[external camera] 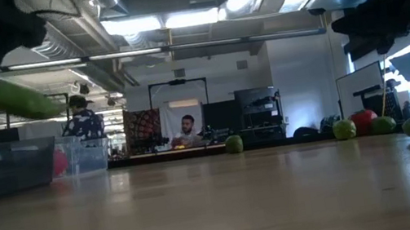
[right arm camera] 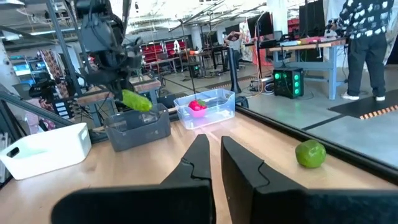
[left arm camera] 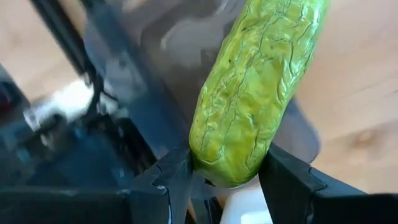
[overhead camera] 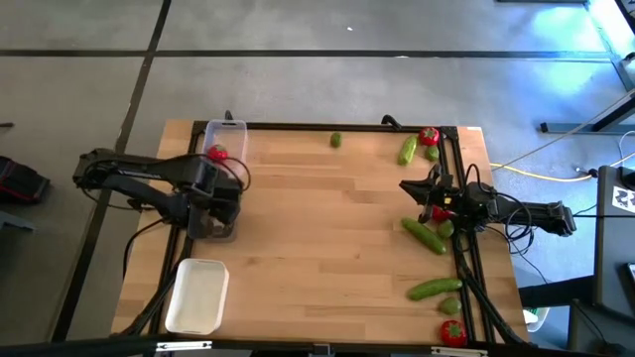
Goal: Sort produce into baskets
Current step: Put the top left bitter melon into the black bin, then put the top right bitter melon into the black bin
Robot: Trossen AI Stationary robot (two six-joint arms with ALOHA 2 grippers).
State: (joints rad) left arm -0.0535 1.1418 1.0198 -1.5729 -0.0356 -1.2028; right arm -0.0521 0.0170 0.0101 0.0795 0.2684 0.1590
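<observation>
My left gripper [left arm camera: 227,177] is shut on a long green cucumber [left arm camera: 255,87] and holds it in the air over a grey bin [overhead camera: 220,226] at the table's left edge; it also shows in the low view [external camera: 8,98] and the right wrist view [right arm camera: 135,99]. A clear bin [overhead camera: 226,134] at the far left holds a red tomato [overhead camera: 216,153]. A white bin [overhead camera: 196,295] stands at the near left. My right gripper [right arm camera: 215,155] is shut and empty, above the table's right side near a tomato [overhead camera: 440,211]. My left gripper pinches one end of the cucumber [left arm camera: 217,163] between its two fingers [left arm camera: 177,177]. The fingers lie across it. The rest of the cucumber sticks out past the fingers, slanting downward, lifted clear above the grey bin.
Along the right side lie cucumbers [overhead camera: 424,235] [overhead camera: 435,288] [overhead camera: 407,150], tomatoes [overhead camera: 428,136] [overhead camera: 452,332] and limes [overhead camera: 433,154] [overhead camera: 445,228]. A lone lime [overhead camera: 336,140] lies at the far middle. Bare wood spans the table's middle [overhead camera: 317,228]. People stand in the room beyond.
</observation>
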